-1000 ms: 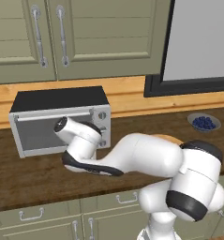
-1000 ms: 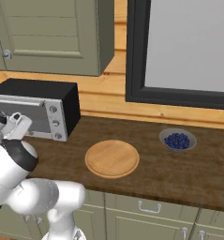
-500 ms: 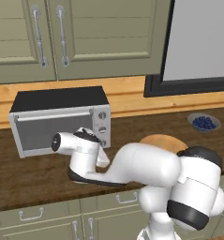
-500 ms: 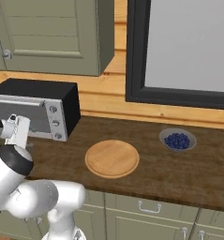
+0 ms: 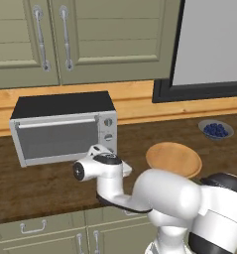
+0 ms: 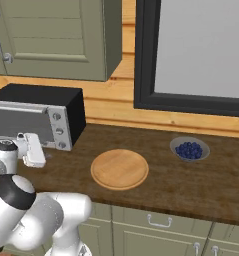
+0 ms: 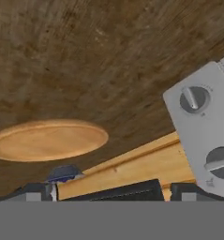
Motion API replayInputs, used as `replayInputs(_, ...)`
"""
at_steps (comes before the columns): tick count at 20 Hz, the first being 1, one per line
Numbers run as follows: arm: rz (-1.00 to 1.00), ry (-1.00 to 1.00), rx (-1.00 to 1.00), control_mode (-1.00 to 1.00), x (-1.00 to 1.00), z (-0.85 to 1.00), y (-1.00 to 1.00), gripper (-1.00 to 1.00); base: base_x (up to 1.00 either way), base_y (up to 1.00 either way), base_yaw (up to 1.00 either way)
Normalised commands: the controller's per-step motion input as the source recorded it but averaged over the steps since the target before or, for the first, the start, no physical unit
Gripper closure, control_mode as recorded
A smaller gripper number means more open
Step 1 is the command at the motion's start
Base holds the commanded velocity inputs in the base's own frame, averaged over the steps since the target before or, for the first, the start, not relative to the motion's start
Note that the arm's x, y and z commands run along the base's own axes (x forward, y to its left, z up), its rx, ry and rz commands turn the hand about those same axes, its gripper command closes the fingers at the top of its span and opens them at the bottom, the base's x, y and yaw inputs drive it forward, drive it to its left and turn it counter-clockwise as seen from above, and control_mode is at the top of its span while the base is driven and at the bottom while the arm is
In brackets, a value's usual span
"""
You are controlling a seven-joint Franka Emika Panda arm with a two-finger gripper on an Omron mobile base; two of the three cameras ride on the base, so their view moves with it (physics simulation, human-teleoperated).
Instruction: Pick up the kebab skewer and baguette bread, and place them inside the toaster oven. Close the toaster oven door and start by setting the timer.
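Gripper (image 6: 35, 150) open and empty, lower left of frame beside toaster oven (image 6: 38, 117) knobs, likely positioned for timer

Wooden plate (image 7: 48, 139) — toaster oven (image 7: 205, 136) knobs (two) beside

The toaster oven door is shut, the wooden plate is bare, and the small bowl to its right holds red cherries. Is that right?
Not quite: the bowl holds dark blue berries, not red cherries, as the right base view shows. The rest stands: the toaster oven door is shut and the wooden plate is bare.
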Motion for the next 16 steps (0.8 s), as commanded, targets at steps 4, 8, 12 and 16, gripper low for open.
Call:
replayInputs(4, 0.13, 0.0, -0.05, -1.0, 0.68, -0.12, 0.17, -1.0, 0.0, 0.0, 0.0)
replayInputs(8, 0.1, 0.0, -0.01, -1.0, 0.51, -0.18, 0.38, -1.0, 0.0, 0.0, 0.0)
replayInputs(12, 0.1, 0.0, -0.01, -1.0, 0.4, -0.19, 0.24, -1.0, 0.0, 0.0, 0.0)
replayInputs(16, 0.1, 0.0, -0.01, -1.0, 0.13, -0.22, 0.07, -1.0, 0.0, 0.0, 0.0)
